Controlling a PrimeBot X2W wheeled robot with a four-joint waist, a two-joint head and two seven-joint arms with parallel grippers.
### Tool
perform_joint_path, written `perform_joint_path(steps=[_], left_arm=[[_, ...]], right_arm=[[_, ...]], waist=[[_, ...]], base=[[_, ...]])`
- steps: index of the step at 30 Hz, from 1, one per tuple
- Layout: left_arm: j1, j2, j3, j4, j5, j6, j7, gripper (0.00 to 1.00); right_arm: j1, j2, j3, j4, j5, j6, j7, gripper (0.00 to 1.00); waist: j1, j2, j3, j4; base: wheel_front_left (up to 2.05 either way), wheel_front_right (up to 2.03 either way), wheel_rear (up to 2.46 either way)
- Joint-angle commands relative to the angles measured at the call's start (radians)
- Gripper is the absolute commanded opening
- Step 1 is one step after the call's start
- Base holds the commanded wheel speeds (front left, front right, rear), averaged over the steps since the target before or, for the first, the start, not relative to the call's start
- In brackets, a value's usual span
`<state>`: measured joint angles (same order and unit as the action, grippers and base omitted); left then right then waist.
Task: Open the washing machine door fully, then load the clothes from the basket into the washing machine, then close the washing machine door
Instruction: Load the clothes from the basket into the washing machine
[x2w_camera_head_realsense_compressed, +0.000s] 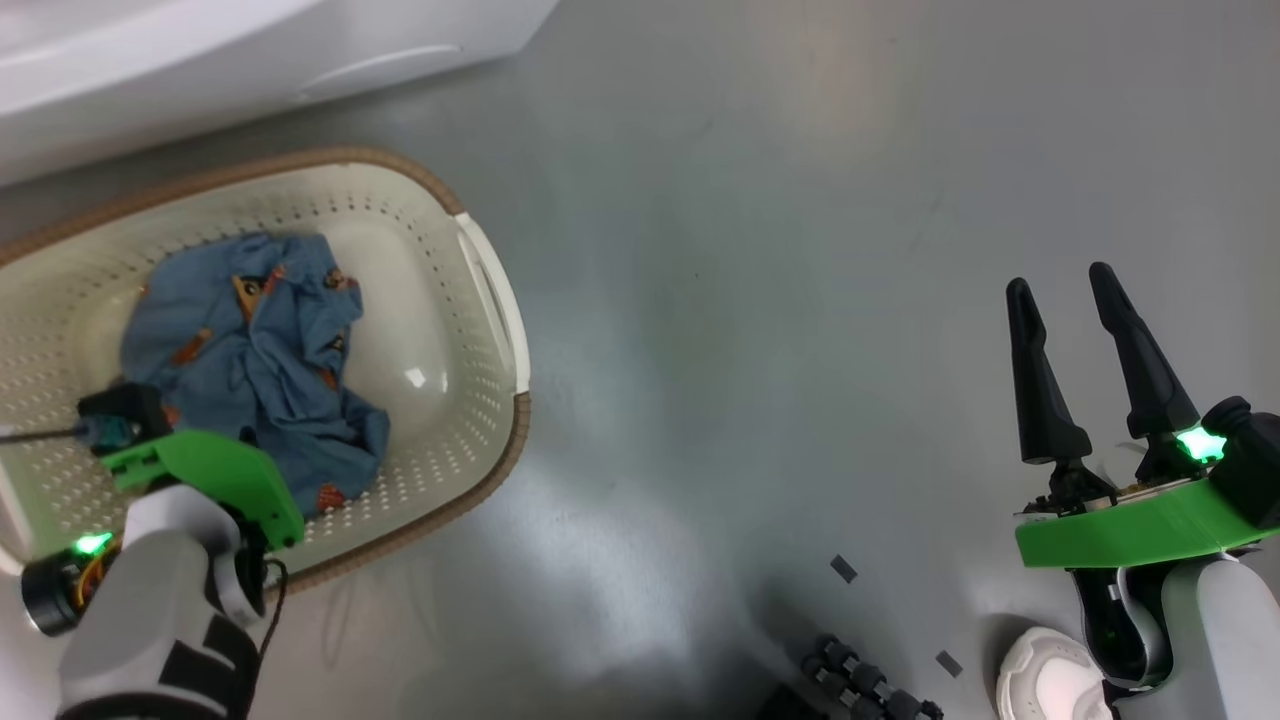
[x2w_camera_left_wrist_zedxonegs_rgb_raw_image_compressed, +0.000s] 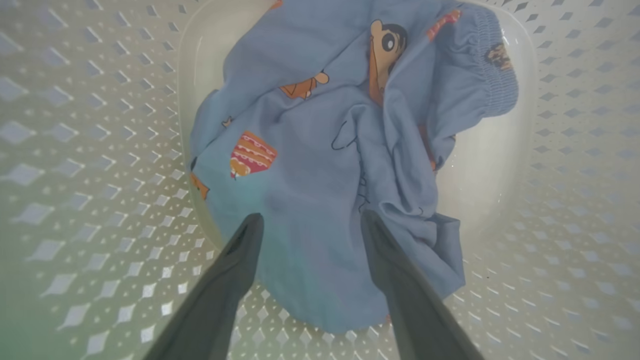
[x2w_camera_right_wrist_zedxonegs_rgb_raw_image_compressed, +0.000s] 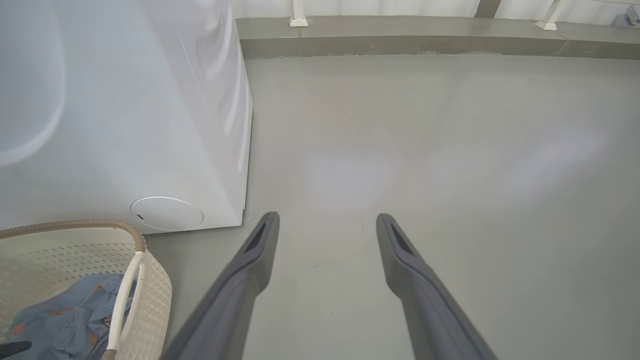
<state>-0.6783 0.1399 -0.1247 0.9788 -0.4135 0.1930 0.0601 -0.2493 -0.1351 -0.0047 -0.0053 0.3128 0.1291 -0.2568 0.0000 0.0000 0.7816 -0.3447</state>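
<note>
left gripper (x2w_camera_left_wrist_zedxonegs_rgb_raw_image_compressed: 310, 220) spread, nothing pinched, down inside basket (x2w_camera_left_wrist_zedxonegs_rgb_raw_image_compressed: 75, 150) | clothes (x2w_camera_left_wrist_zedxonegs_rgb_raw_image_compressed: 310, 140) straight ahead of it, blue heap on basket bottom, spanning both fingers, contact unclear | right gripper (x2w_camera_right_wrist_zedxonegs_rgb_raw_image_compressed: 325, 217) spread, empty, over floor (x2w_camera_right_wrist_zedxonegs_rgb_raw_image_compressed: 450, 150) | washer (x2w_camera_right_wrist_zedxonegs_rgb_raw_image_compressed: 125, 125) ahead-left of right gripper, basket lower-left, just beside washer

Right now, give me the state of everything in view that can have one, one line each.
left gripper, open, down in the basket, tips over the clothes, not closed on them
right gripper, open, holding nothing, above the floor
clothes, crumpled, lying in the basket
basket, upright on the floor, beside the washing machine
washing machine, standing; whether its door is open cannot be told
round flap, shut
</note>
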Motion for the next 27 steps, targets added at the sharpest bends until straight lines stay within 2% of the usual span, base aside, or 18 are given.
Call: perform_joint_path(steps=[1,15,27], left_arm=[[-0.008,0.023,0.020,0.015,-0.008,0.003,-0.009,1.00],[-0.144,0.011,-0.009,0.145,-0.004,0.000,-0.012,1.00],[-0.218,0.033,-0.031,0.206,0.008,0.028,0.007,1.00]], right_arm=[[0.012,-0.021,0.022,-0.024,0.016,0.002,-0.005,1.00],[0.003,-0.009,0.047,-0.019,0.029,0.002,-0.005,1.00],[0.006,-0.008,0.042,-0.037,0.043,0.002,-0.005,1.00]], waist=[[0.0000,0.0000,0.036,-0.012],[0.0000,0.0000,0.076,-0.027],[0.0000,0.0000,0.139,-0.048]], base=[[0.00,0.00,0.00],[0.00,0.00,0.00],[0.00,0.00,0.00]])
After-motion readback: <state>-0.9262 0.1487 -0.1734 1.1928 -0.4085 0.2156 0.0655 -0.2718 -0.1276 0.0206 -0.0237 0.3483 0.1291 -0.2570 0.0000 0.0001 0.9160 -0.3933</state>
